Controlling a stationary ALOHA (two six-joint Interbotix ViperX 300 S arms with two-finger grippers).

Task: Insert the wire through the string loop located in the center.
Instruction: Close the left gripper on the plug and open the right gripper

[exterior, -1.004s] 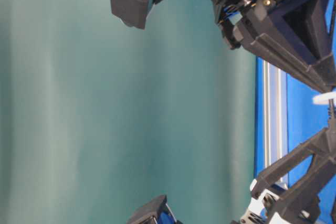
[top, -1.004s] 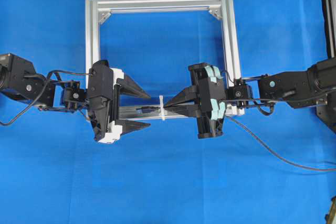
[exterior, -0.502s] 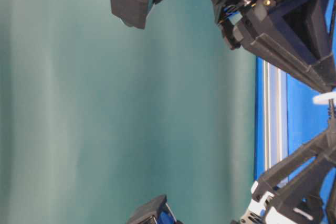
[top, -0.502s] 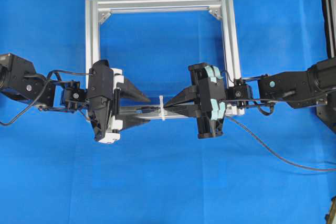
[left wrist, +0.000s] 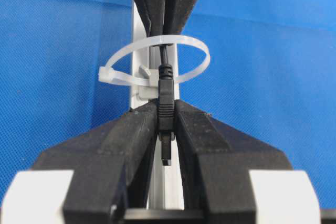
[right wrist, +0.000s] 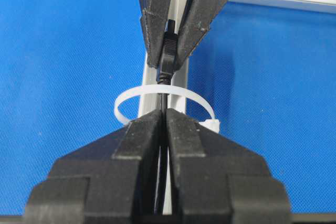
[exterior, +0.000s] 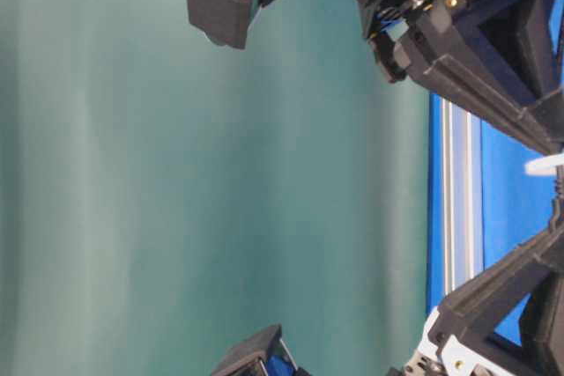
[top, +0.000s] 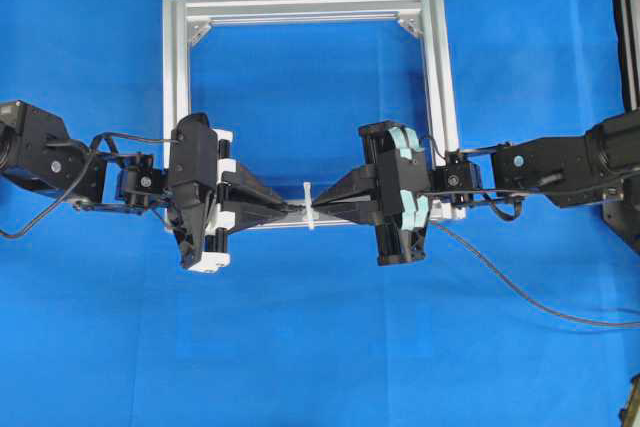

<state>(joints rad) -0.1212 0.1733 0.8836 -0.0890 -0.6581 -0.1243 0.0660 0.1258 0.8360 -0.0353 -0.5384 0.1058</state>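
The white string loop [left wrist: 195, 51] stands upright on the near bar of the aluminium frame [top: 300, 7]. The wire [right wrist: 164, 90] runs through it, and its plug [left wrist: 165, 85] sits on the left arm's side of the loop. My left gripper [left wrist: 166, 107] is shut on the plug, whose tip sticks out behind the fingertips. My right gripper [right wrist: 164, 115] is shut on the thin wire on the other side of the loop [right wrist: 131, 97]. In the overhead view the left gripper [top: 292, 209] and right gripper [top: 322, 205] meet tip to tip at the loop [top: 308, 205].
The square frame lies on a blue cloth [top: 320, 347]. The rest of the wire [top: 520, 292] trails off to the right across the cloth. Dark equipment [top: 625, 27] stands along the right edge.
My left gripper has gone from wide open to shut on the plug just left of the loop. The right gripper has stayed shut on the wire in the same place.
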